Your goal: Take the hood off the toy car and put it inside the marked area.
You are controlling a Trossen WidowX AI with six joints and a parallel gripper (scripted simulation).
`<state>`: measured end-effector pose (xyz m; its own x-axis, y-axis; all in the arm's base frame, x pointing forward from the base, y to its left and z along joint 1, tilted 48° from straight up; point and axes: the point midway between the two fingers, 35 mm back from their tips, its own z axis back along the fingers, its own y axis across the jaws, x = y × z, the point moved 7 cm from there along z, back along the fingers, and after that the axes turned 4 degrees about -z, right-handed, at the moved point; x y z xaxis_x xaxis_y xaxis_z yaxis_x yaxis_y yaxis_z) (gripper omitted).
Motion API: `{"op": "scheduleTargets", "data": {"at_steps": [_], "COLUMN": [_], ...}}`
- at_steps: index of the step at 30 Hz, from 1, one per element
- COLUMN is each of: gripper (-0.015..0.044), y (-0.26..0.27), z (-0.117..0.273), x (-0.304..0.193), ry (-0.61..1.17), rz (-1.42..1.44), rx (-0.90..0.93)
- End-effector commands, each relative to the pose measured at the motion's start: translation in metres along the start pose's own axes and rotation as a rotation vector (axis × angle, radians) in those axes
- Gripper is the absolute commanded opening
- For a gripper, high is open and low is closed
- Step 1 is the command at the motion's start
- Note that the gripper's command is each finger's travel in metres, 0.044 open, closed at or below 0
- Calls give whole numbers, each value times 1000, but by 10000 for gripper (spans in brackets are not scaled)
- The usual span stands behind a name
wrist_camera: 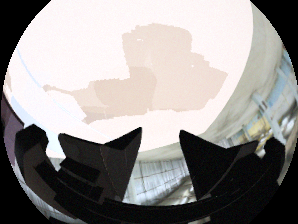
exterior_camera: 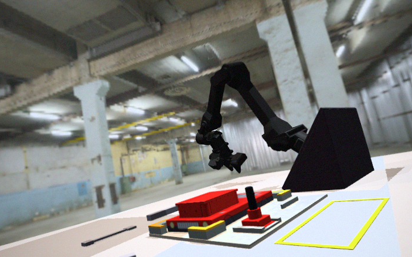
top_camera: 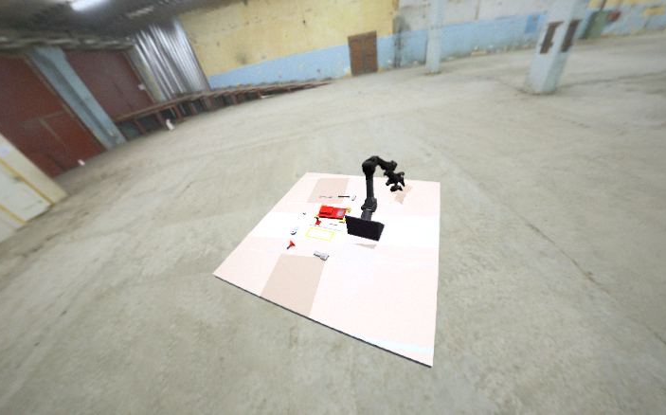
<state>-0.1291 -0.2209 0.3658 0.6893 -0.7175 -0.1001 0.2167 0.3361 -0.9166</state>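
The red toy car (top_camera: 339,213) (exterior_camera: 230,216) sits on a pale board between yellow-topped corner blocks. Its hood (top_camera: 326,209) (exterior_camera: 207,203), a raised red box-shaped cover, is on the car's front end. The marked area (top_camera: 317,238) (exterior_camera: 367,223) is a yellow rectangular outline on the table beside the board, with nothing inside it. My gripper (top_camera: 400,186) (exterior_camera: 235,171) (wrist_camera: 161,132) is open, with nothing between its fingers. It hangs above the table, well away from the car, on the far side of the arm's base in the top view.
A red part with a black upright post (top_camera: 317,222) (exterior_camera: 256,220) stands on the board near the marked area. A red-and-black piece (top_camera: 291,243) and a grey piece (top_camera: 320,255) lie beyond the area. A thin dark bar (exterior_camera: 108,235) lies near the car. The arm's black base block (top_camera: 365,227) (exterior_camera: 332,153) stands close by.
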Motion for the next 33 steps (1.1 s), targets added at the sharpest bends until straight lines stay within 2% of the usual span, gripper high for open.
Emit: {"op": "scheduleTargets", "data": {"at_steps": [1, 8, 9, 23, 33], "gripper": [246, 429, 440, 440, 440], "y": [0, 6, 6, 15, 45], "z": [0, 11, 14, 81, 119], "x": [1, 39, 45, 146, 197], "ry": [-2, -129, -156, -581, -707], "rz": [0, 2, -11, -201, -217], "rx": [0, 25, 23, 107, 264]}}
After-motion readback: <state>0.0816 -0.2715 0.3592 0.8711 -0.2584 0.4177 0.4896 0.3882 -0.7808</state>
